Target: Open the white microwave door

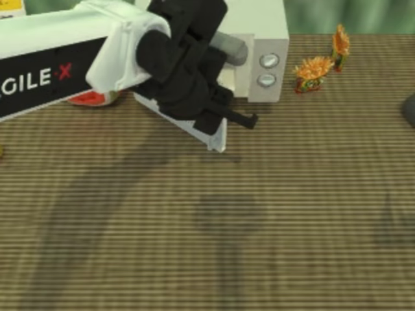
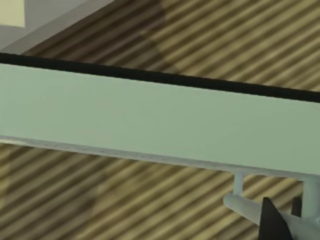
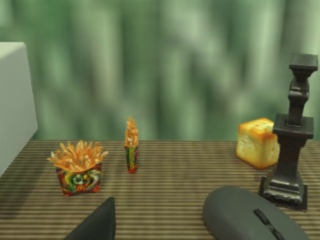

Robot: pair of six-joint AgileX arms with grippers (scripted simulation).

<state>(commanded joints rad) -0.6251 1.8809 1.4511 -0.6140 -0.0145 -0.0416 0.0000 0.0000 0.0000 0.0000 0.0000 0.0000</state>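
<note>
The white microwave [image 1: 259, 26] stands at the back of the table, with two round silver knobs [image 1: 267, 70] on its right panel. Its door [image 1: 211, 133] is swung out at an angle toward the table's front, mostly hidden under my left arm. My left gripper [image 1: 243, 120] is at the door's free edge. In the left wrist view the door [image 2: 150, 120] runs across as a pale band. The slim handle [image 2: 245, 206] lies between the dark fingertips [image 2: 270, 222], and the left gripper [image 2: 284, 214] is shut on it. My right gripper [image 3: 102, 222] shows only in its wrist view, parked off to the right.
A carton of fries [image 1: 311, 74] and a slimmer one [image 1: 340, 45] stand right of the microwave. A grey mouse [image 3: 250, 217], a dark stand [image 3: 292, 145] and a bread loaf [image 3: 257, 142] are on the right. A red item [image 1: 91, 98] peeks from under my left arm.
</note>
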